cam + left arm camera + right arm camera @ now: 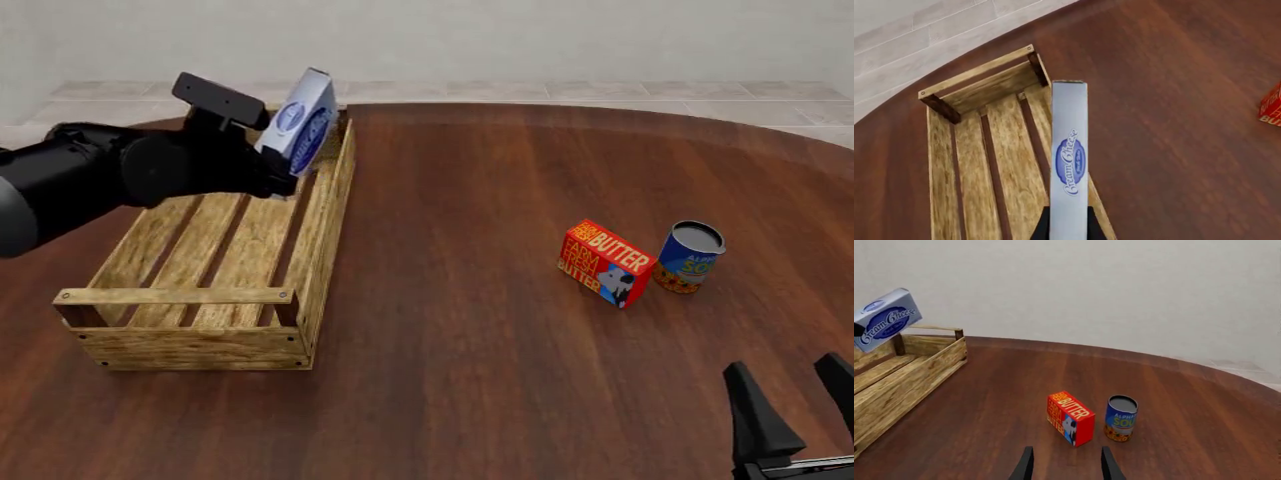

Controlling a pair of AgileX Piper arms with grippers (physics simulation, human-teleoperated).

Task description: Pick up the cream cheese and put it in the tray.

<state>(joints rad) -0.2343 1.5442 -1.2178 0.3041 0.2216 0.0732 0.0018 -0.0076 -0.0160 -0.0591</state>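
The cream cheese (304, 122) is a pale blue-white box with a dark blue oval logo, held tilted in the air above the far right side of the tray (200, 300). My left gripper (271, 170) is shut on its lower end. In the left wrist view the cream cheese (1069, 155) stands edge-on over the tray's right rail (1047, 120), with the slatted floor (974, 165) below. The right wrist view shows the cream cheese (884, 319) over the tray (901, 380). My right gripper (795, 405) stands open, low at the near right, holding nothing; it appears again as my right gripper (1064, 463).
A red-orange butter box (606, 263) and a blue can (690, 257) stand side by side on the table's right part, ahead of the right gripper. The round wooden table's far edge (534, 106) borders a pale tiled floor.
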